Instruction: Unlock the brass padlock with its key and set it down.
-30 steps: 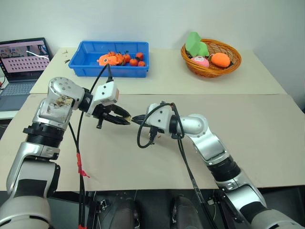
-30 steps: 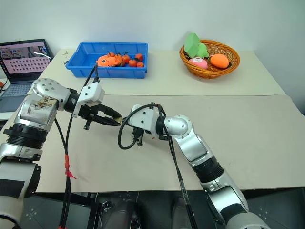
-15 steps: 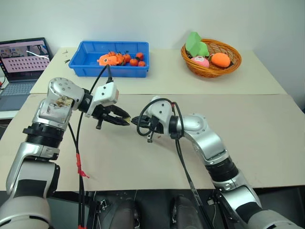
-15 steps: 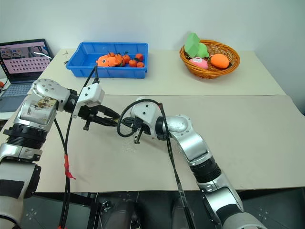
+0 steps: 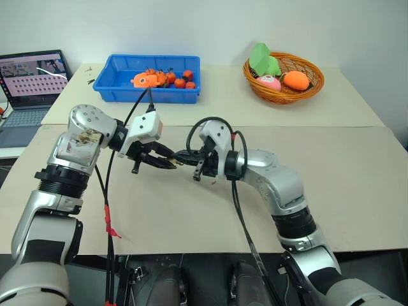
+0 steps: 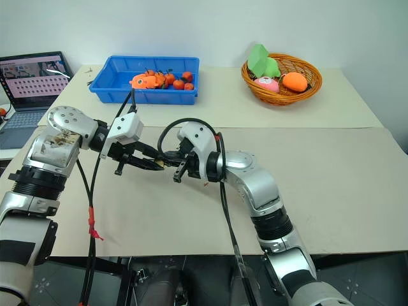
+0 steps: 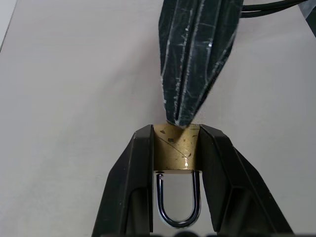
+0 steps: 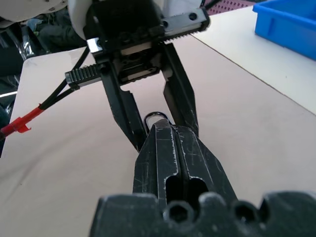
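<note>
Above the table point(image 5: 357, 185), the left gripper point(image 7: 174, 143) is clamped on the brass padlock point(image 7: 175, 153), one black finger on each side of the body. The lock's long axis runs along the fingers, its silvery shackle toward the wrist and its bottom face outward toward the right gripper point(image 7: 183, 116). That gripper's fingers are pressed together, their tips touching the lock's outer face. The left wrist view shows the brass body and shackle clearly; in the head views the padlock is a yellowish speck where the two grippers meet. From the right wrist view, just a bit of shackle shows past the closed fingers. No key can be made out between the fingertips.
</note>
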Available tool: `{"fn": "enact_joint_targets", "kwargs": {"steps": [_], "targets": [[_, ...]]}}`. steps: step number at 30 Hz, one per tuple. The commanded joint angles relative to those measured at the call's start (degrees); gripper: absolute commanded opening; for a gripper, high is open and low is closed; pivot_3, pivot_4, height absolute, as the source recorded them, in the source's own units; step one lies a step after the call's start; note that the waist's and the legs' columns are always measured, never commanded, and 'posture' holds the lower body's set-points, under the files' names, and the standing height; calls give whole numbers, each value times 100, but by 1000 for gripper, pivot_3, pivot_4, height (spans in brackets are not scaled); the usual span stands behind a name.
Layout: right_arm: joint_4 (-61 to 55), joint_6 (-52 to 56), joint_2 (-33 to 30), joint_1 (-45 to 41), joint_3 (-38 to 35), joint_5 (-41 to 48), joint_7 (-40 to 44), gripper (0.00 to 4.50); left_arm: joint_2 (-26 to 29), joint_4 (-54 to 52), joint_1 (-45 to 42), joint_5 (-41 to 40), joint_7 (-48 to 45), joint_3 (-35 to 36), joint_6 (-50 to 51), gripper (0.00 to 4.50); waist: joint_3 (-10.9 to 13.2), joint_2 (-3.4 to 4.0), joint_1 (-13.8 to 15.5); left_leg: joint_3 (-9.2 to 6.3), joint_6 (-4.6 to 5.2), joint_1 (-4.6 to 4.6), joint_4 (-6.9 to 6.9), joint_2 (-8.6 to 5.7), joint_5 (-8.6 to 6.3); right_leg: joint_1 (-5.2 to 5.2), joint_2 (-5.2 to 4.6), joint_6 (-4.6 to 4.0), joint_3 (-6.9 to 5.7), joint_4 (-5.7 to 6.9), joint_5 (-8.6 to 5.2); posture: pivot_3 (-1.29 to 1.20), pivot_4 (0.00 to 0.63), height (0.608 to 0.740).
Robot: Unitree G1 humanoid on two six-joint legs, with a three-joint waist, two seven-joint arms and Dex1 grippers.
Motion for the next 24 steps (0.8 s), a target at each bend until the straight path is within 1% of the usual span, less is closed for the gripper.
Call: {"fn": "enact_joint_targets", "kwargs": {"steps": [1,4,6,8,12,17,18,22,24], "targets": [[-242,-60,-52,-176,-115,137,-102,34,68,-240,-8,-72,2,85,57,832,0,0,0,0,0,0,0,0,0,0,0,0,0,0,0,0,150,664],[-235,-513,-245,-180,-16,-99,-144,34,79,-284,9,-82,2,93,95,832,0,0,-1,0,0,0,0,0,0,0,0,0,0,0,0,0,150,664],[-289,-886,-567,-104,85,-362,-108,34,90,-320,28,-93,3,102,128,832,0,0,3,0,0,0,-1,-1,0,0,-1,0,0,-1,0,0,150,664],[-347,-981,-725,-33,53,-375,-80,34,105,-348,49,-102,5,110,145,832,0,0,5,0,0,0,-1,-2,0,0,-1,0,0,-3,0,0,150,664],[-564,-1009,-1100,170,-255,-319,-126,34,132,-316,75,-106,20,122,133,832,0,0,5,-1,0,0,-2,-1,0,0,-1,0,0,-3,0,0,150,664],[-748,-2249,-1745,597,218,-1424,-438,34,154,-321,106,-158,46,165,199,832,0,0,9,0,1,0,-2,-2,0,1,-4,1,0,-4,0,0,150,664],[-712,-2697,-1934,759,396,-1835,-568,34,150,-299,97,-167,63,176,218,832,0,0,9,0,1,0,-2,-2,0,1,-4,1,1,-4,-1,0,150,664],[-470,-3955,-2232,1276,803,-2901,-1143,1041,130,-242,64,-174,97,165,229,832,0,-1,10,1,1,1,-2,-2,0,1,-4,2,2,-5,-1,0,150,664],[-314,-4717,-2383,1345,1112,-3691,-1559,1876,97,-224,26,-180,113,152,244,832,0,-1,-4,4,0,1,0,-1,0,0,-5,2,4,-2,-1,0,150,664]]}}
